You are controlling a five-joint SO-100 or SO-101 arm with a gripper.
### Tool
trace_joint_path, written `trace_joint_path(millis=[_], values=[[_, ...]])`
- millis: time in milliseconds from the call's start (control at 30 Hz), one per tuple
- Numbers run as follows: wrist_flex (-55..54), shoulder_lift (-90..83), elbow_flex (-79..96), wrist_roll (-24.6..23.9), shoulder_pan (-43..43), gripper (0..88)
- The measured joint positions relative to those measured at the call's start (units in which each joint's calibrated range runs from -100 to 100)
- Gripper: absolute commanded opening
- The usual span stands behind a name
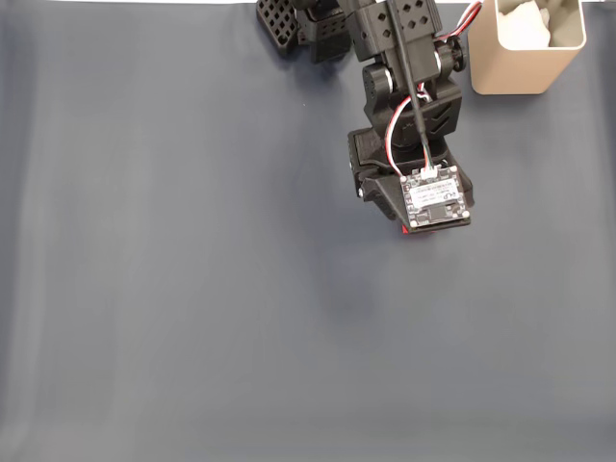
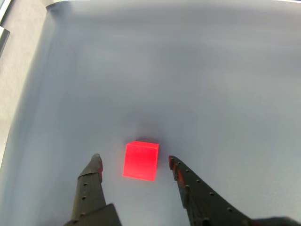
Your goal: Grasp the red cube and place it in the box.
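In the wrist view the red cube [image 2: 140,160] rests on the dark grey mat between my two black fingertips. My gripper [image 2: 134,160] is open, with a gap on each side of the cube and neither finger touching it. From the fixed view the arm covers the cube except for a thin red sliver [image 1: 418,232] under the gripper's head; the gripper [image 1: 423,223] hangs low over the mat, right of centre. The box [image 1: 510,65], a beige container with a white inside, stands at the top right corner.
The arm's black base [image 1: 308,24] sits at the top edge, left of the box. The dark grey mat [image 1: 173,289] stretches wide to the left and below. In the wrist view the mat's edge [image 2: 28,75] runs along the left side.
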Motion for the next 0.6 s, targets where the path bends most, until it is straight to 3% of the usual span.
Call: trace_joint_path(millis=[600], values=[[-1.9,2.9,0.0,0.0,-1.1,35.8]])
